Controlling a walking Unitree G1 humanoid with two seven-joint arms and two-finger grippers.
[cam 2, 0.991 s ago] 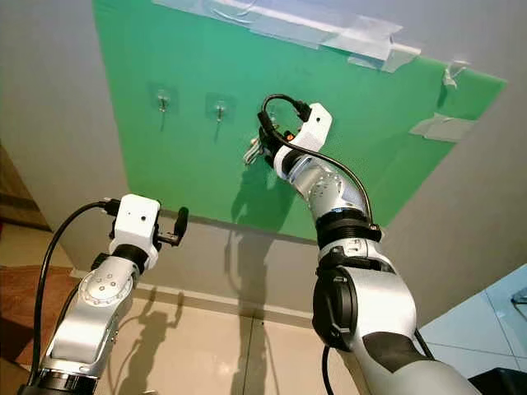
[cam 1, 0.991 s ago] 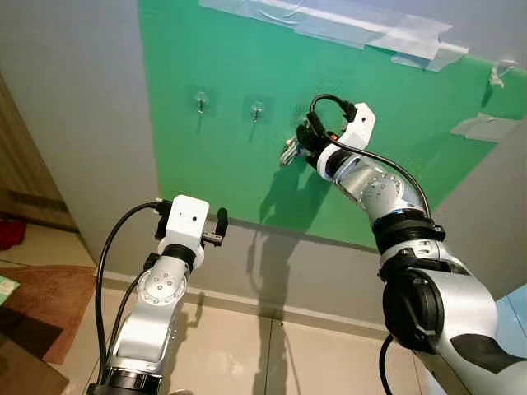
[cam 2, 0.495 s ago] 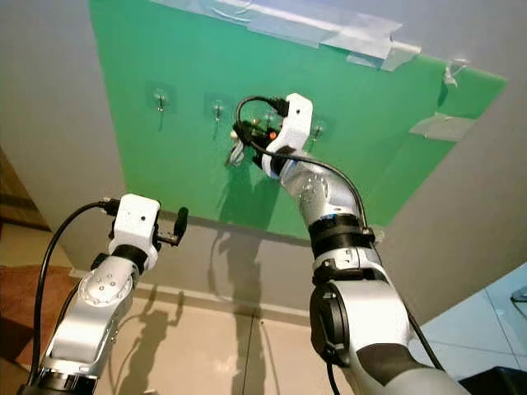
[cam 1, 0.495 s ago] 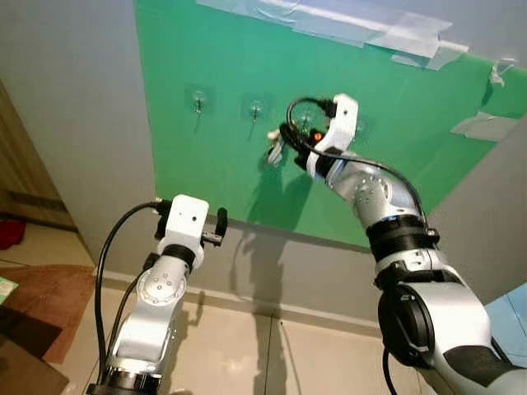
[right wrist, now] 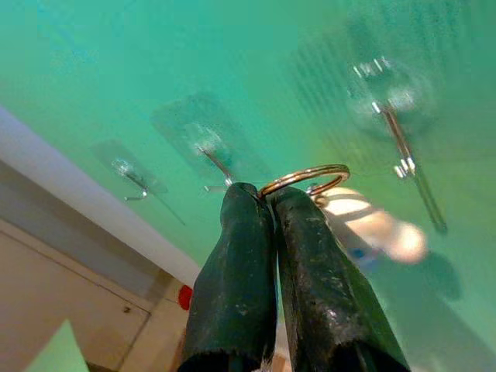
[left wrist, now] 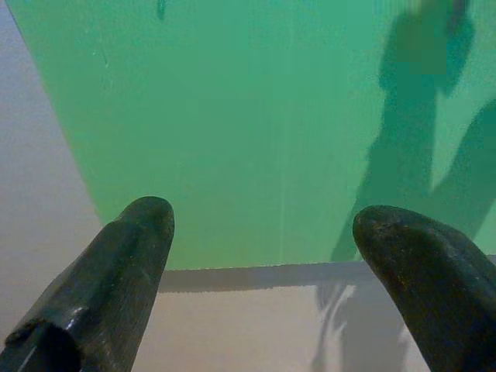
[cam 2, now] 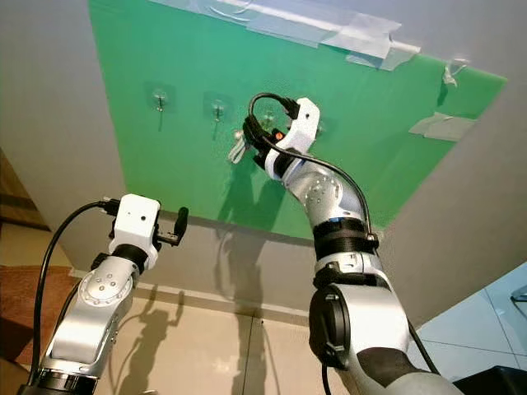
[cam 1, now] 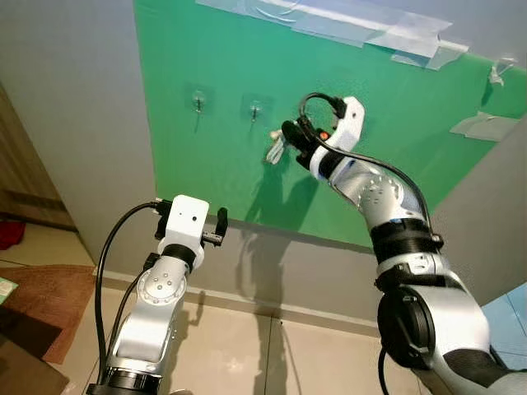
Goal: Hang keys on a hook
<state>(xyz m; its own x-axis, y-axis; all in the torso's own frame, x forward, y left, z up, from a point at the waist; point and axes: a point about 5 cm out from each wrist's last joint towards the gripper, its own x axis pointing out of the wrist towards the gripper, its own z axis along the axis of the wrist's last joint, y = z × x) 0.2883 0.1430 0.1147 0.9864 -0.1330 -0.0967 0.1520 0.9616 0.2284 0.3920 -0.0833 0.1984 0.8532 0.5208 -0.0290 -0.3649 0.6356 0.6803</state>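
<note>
Against the green board (cam 1: 214,156), the right end effector (cam 1: 290,134) is raised with its fingers pinched together on the ring of the keys (cam 1: 274,151), which dangle just beside the middle hook (cam 1: 256,109). Lower down, the left end effector (left wrist: 260,232) hovers with fingers spread wide, holding nothing.

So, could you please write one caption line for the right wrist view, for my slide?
Right end effector pinches the key ring just short of a clear adhesive hook on the green board.
</note>
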